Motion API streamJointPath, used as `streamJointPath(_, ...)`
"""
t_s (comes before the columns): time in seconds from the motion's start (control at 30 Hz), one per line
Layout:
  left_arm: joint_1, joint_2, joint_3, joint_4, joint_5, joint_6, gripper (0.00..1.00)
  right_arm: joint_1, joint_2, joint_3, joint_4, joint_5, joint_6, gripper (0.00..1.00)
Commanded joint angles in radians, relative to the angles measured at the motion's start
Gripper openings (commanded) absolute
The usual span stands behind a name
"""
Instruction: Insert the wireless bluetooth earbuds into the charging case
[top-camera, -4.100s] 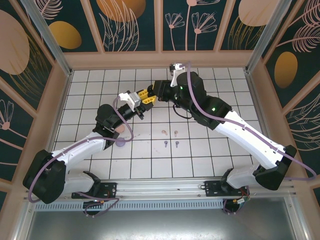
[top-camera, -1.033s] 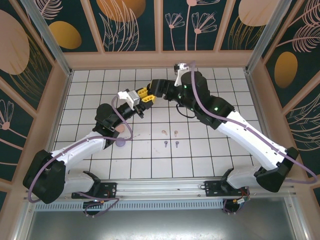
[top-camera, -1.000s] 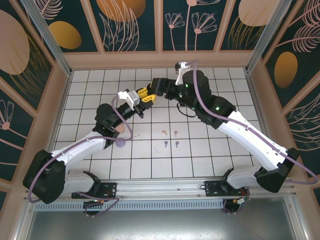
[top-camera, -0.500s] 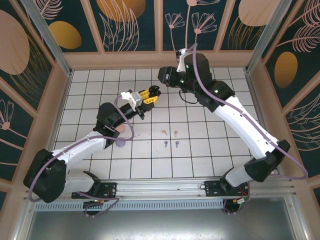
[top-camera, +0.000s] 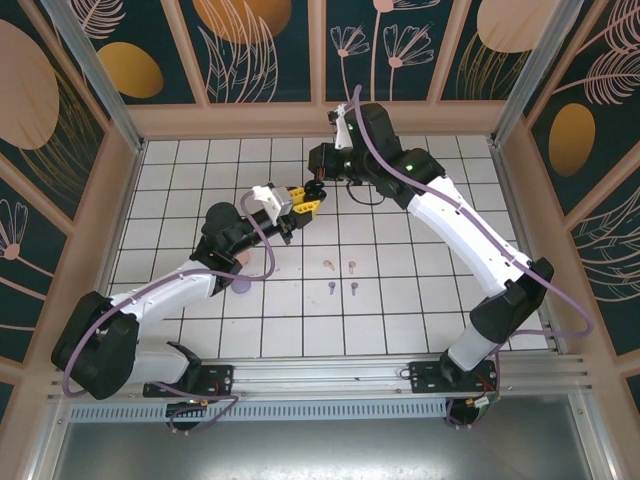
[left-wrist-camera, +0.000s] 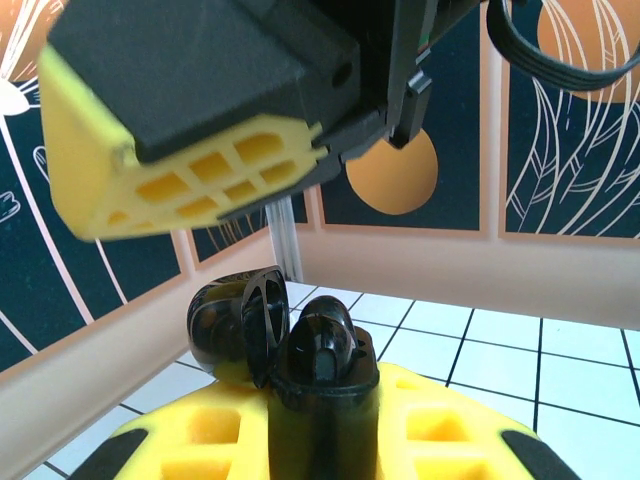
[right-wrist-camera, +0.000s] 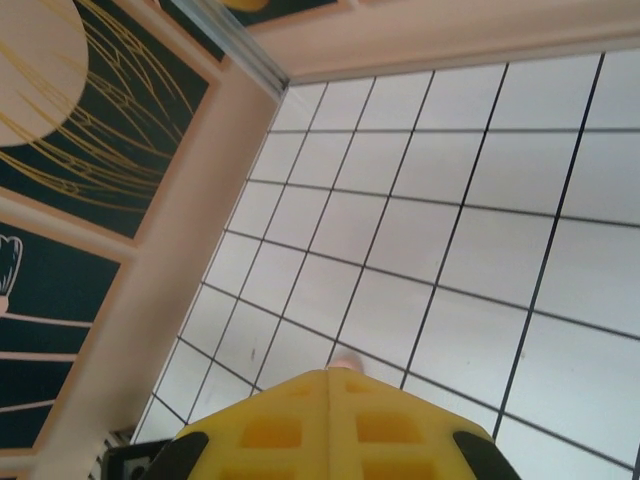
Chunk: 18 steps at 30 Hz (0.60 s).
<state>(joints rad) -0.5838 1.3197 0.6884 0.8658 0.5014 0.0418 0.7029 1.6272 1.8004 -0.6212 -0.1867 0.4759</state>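
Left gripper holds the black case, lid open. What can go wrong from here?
1. The right gripper hangs close over the black charging case; a bump might knock it from the left gripper.
2. Its lid is open, so loosely seated contents could spill if tilted.
3. The pink earbuds and purple earbuds lie close together; a pick may nudge neighbours.

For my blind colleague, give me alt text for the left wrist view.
An open black charging case stands clamped between the yellow fingers of the left tool, lid swung left. The right tool hangs blurred above it; white floor tiles and a patterned wall lie behind.
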Motion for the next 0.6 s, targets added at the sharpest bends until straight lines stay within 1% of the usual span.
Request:
streamJointPath(0.0, -0.005, 0.009, 0.041, 0.012, 0.022, 0.021, 0.0, -0.002, 0.003, 0.001, -0.051, -0.034, -0.023, 0.03)
streamJointPath(0.27, -0.005, 0.025, 0.056, 0.026, 0.004, 0.014, 0.0, 0.012, -0.045, -0.081, -0.084, -0.065, -0.023, 0.0)
streamJointPath(0.43, -0.005, 0.033, 0.062, 0.039, -0.018, 0.01, 0.0, 0.04, -0.131, -0.176, -0.083, -0.062, 0.003, 0.0)
streamJointPath(0.5, -0.005, 0.039, 0.063, 0.048, -0.024, -0.001, 0.0, 0.038, -0.171, -0.201, -0.078, -0.04, 0.016, 0.0)
streamJointPath(0.57, -0.005, 0.047, 0.061, 0.06, -0.026, -0.017, 0.0, 0.022, -0.215, -0.208, -0.072, 0.025, 0.035, 0.0)
